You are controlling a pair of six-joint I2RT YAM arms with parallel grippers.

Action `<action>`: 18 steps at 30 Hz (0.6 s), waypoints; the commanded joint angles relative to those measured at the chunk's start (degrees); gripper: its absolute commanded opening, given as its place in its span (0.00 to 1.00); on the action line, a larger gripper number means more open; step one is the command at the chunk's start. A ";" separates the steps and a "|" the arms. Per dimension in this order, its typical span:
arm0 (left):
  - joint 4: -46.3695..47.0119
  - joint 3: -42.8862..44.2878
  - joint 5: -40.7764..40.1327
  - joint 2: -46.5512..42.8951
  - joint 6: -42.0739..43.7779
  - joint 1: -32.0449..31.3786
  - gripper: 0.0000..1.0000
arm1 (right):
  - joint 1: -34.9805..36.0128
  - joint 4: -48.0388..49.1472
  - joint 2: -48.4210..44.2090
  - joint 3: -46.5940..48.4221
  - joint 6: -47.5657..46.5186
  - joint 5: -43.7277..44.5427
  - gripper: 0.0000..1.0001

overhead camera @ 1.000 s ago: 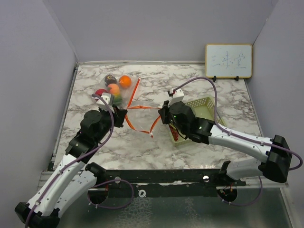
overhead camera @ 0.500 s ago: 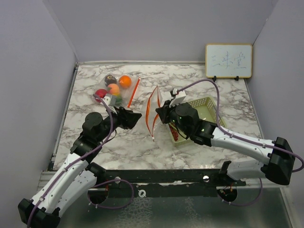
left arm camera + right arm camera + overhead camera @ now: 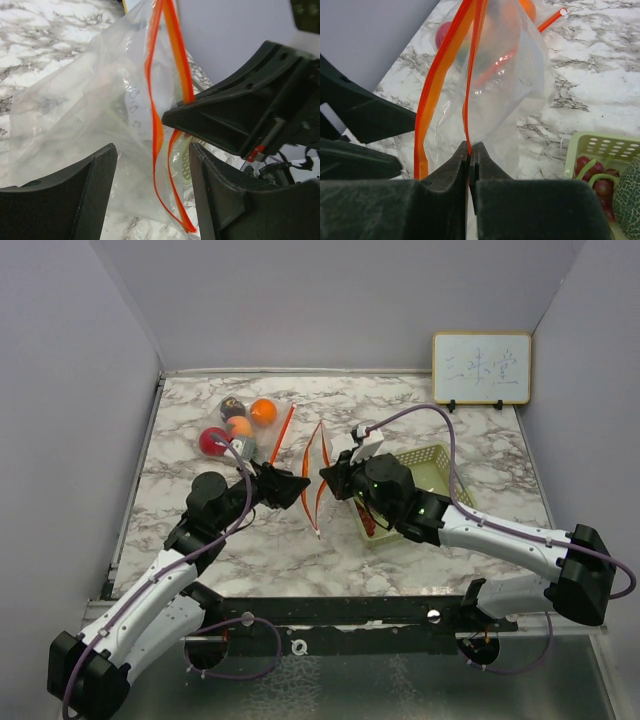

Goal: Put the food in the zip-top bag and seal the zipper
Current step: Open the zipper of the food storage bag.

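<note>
A marble table [image 3: 480, 430], walled on three sides, is seen from above. A second ago the zip-top bag [image 3: 85, 115] was held open between both grippers. It has since been released by the left gripper [image 3: 297, 482], which has been moved closer again, just beside the hanging plastic. Its jaws are spread wide and nothing is gripped by them. The bag is held up over mid-table by the right gripper [image 3: 469, 149] alone, whose jaws are clamped tight on one strip of the orange zipper [image 3: 437, 80]. The mouth is left drooping as a narrow slit. No food can be made out inside the bag, so loading is judged not yet begun. A fresh hold on the free lip is probably needed before the mouth can be reopened.

Little room is left between the two grippers, which nearly meet across the bag. The pale green basket [image 3: 440, 455] is set just beside the right wrist and is partly hidden by it. The melon [image 3: 627, 195] is seen in the basket. The red apple [image 3: 211, 441], orange [image 3: 263, 411], dark purple fruit [image 3: 232, 407] and yellow-peach fruit [image 3: 239, 427] are clustered at far left, near the left wall [image 3: 70, 390] and well apart from the basket. The grapes [image 3: 592, 175] are tucked beside the melon. Bare marble is seen nearer than the bag, and at far right below a small whiteboard [image 3: 481, 368].
</note>
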 commanded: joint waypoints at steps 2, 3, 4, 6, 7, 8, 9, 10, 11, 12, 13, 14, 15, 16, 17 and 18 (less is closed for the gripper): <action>6.35 -0.70 0.96 4.09 -0.53 0.06 0.61 | -0.01 2.23 0.60 1.92 -0.83 -2.62 0.02; 6.51 -0.58 0.82 4.72 -0.30 0.06 0.61 | -0.01 2.32 0.58 1.97 -0.83 -2.77 0.02; 6.82 -0.49 0.69 5.34 -0.29 0.06 0.61 | -0.06 2.36 0.58 1.92 -0.90 -2.89 0.02; 7.70 -0.52 0.58 6.37 -0.42 0.06 0.60 | -0.04 2.47 0.67 1.98 -1.01 -3.09 0.02; 8.31 -0.55 0.68 6.86 -0.64 0.06 0.60 | -0.02 2.52 0.62 2.00 -1.08 -3.24 0.02; 8.87 -0.55 0.79 7.40 -0.86 0.01 0.60 | -0.02 2.49 0.73 2.00 -1.10 -3.32 0.02; 9.49 -0.55 0.90 7.98 -1.00 -0.03 0.59 | -0.01 2.53 0.71 2.05 -1.08 -3.44 0.02; 9.91 -0.56 1.06 8.59 -1.15 -0.08 0.58 | -0.01 2.54 0.75 2.04 -1.04 -3.47 0.02; 10.23 -0.55 1.18 9.28 -1.25 -0.18 0.57 | -0.01 2.41 0.75 2.09 -1.03 -3.56 0.02; 10.52 -0.62 1.15 9.79 -1.22 -0.25 0.56 | -0.01 2.27 0.69 2.17 -1.07 -3.58 0.02; 10.77 -0.68 0.86 10.35 -1.13 -0.33 0.55 | -0.01 2.14 0.50 2.22 -1.10 -3.53 0.02; 10.98 -0.84 0.54 10.77 -1.06 -0.38 0.53 | 0.03 2.06 0.33 2.26 -1.10 -3.55 0.02; 11.10 -1.02 0.06 11.29 -0.99 -0.46 0.51 | -0.03 2.09 0.13 2.27 -1.10 -3.56 0.02; 11.12 -1.14 -0.41 11.77 -0.87 -0.47 0.50 | -0.03 2.02 -0.18 2.27 -1.14 -3.62 0.02; 11.31 -1.29 -0.83 12.24 -0.78 -0.47 0.49 | -0.02 1.95 -0.52 2.31 -1.12 -3.69 0.02; 11.60 -1.46 -1.11 12.72 -0.80 -0.49 0.48 | -0.05 1.94 -0.83 2.27 -1.15 -3.84 0.02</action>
